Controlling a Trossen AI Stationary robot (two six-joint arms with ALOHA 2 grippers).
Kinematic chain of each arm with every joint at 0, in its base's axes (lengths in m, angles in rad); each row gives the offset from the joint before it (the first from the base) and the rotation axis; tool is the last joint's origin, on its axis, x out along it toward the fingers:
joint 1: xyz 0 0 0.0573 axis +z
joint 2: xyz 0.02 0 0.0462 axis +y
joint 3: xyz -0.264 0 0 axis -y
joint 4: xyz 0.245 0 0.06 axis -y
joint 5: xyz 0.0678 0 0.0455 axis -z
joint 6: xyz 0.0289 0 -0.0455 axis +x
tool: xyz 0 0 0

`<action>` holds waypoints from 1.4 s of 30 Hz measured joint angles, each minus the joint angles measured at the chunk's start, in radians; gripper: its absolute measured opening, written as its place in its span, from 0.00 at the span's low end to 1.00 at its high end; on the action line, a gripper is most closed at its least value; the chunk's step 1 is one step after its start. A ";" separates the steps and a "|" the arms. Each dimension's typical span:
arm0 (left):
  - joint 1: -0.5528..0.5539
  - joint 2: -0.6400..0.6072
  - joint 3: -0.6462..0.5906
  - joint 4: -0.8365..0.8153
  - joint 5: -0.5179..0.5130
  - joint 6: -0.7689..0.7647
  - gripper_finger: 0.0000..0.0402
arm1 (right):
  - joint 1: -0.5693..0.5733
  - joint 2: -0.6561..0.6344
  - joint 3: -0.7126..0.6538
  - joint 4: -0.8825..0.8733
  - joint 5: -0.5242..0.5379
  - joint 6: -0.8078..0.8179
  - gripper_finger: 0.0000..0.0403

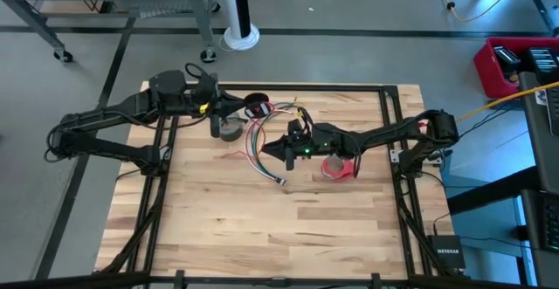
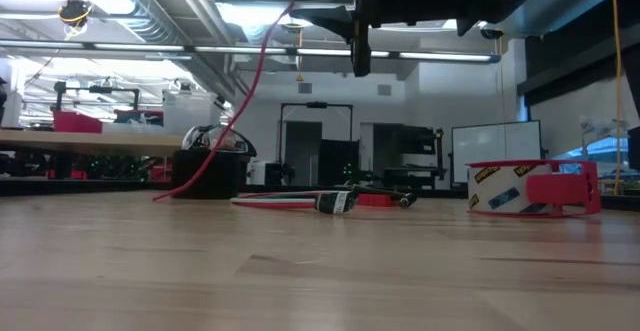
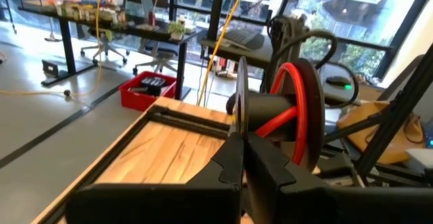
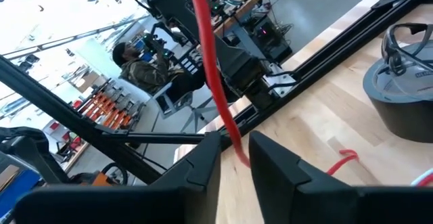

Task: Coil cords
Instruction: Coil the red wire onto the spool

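**A:** So the right end effector [image 1: 286, 149] is hanging above the counter [image 1: 227, 228], fingers closing on a red wire [image 4: 215, 82] from the long bundle [image 1: 262, 145], just left of the red tape roll [image 1: 339, 168]. The left end effector [image 1: 224, 107] is clamped on the small black-and-red coil [image 3: 287, 119], behind the grey coil [image 1: 231, 129].

**B:** I'm guessing one thin strand is going to slip out, or drag the plug end [image 1: 280, 182] and tangle things.
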 joint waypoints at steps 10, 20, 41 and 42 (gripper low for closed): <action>-0.002 0.000 0.000 -0.001 0.000 -0.004 0.00 | 0.000 0.000 0.000 0.000 0.000 0.000 0.02; -0.002 -0.003 0.000 -0.066 0.000 -0.004 0.00 | 0.000 -0.028 0.000 -0.054 0.009 0.000 0.02; -0.002 0.092 0.000 -0.344 -0.027 -0.023 0.00 | 0.000 -0.317 0.002 -0.355 0.377 -0.192 0.01; -0.002 0.113 0.000 -0.345 -0.028 -0.023 0.00 | 0.000 -0.319 0.002 -0.349 0.377 -0.198 0.01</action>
